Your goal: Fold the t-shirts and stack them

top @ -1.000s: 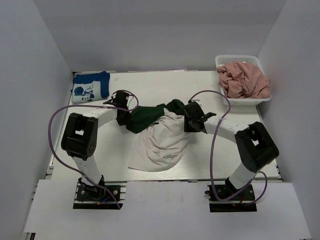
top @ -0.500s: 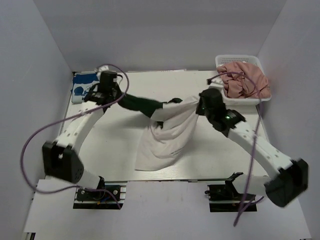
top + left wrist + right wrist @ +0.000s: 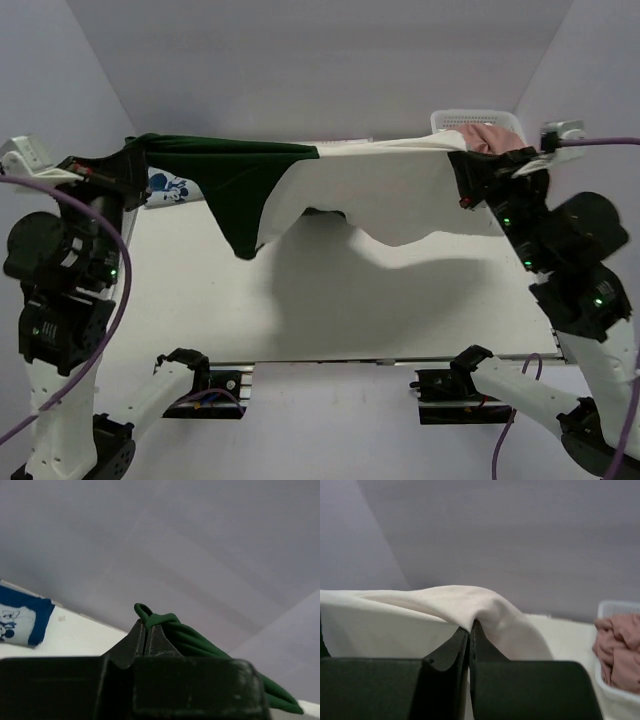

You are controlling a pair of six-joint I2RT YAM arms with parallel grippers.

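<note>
A cream t-shirt with dark green sleeves (image 3: 370, 185) hangs stretched in the air between both grippers, high above the table. My left gripper (image 3: 133, 158) is shut on its green sleeve end (image 3: 165, 625). My right gripper (image 3: 463, 163) is shut on its cream edge (image 3: 465, 602). The green sleeve part (image 3: 235, 185) droops to a point at the left. A folded blue t-shirt with a cartoon print (image 3: 168, 186) lies at the table's far left, also in the left wrist view (image 3: 20, 622).
A white basket (image 3: 470, 120) with crumpled pink shirts (image 3: 617, 650) stands at the far right corner, partly hidden behind my right arm. The white table (image 3: 330, 300) lies below the hanging shirt, with grey walls on three sides.
Both arms have risen high and spread apart, lifting the cream and green shirt off the table and stretching it out in the air.
</note>
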